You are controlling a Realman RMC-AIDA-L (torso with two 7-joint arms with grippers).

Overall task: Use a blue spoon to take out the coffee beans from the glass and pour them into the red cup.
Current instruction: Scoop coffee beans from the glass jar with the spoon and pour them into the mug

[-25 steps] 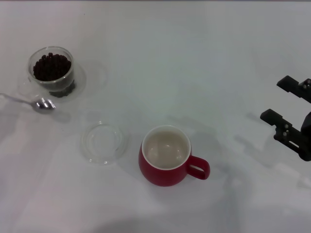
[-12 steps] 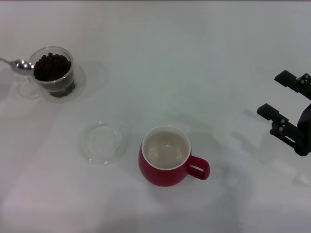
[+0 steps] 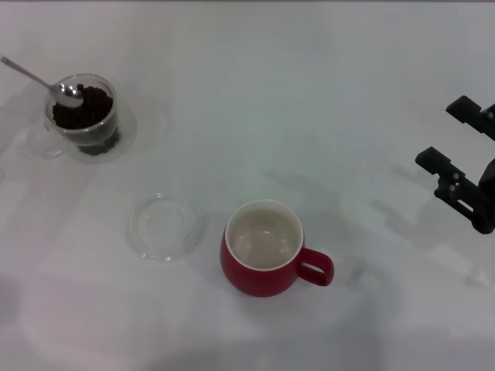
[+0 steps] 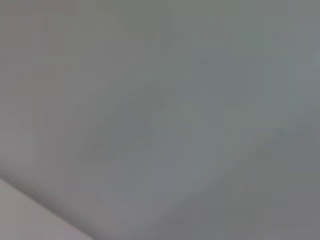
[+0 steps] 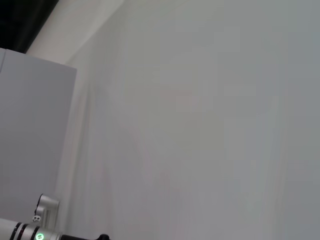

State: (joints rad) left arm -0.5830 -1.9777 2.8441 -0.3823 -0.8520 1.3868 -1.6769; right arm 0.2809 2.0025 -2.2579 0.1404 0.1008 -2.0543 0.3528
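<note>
The glass (image 3: 81,124) stands at the far left of the white table, filled with coffee beans (image 3: 91,108). The blue spoon's metal bowl (image 3: 68,94) hovers over the beans at the glass's far-left rim. Its thin neck runs up and left out of the picture, and its pale blue handle is out of view. My left gripper is out of view in every frame. The red cup (image 3: 265,249) stands near the front middle, its cream inside empty and its handle pointing right. My right gripper (image 3: 453,136) hangs open and empty at the right edge.
A flat round clear glass dish (image 3: 165,226) lies left of the red cup. The left wrist view shows only blank grey surface. The right wrist view shows a bare wall and a white box (image 5: 30,130).
The spoon rose from the table in front of the glass, swung around its left side, and its bowl now hovers over the beans. The right gripper shifted only slightly.
</note>
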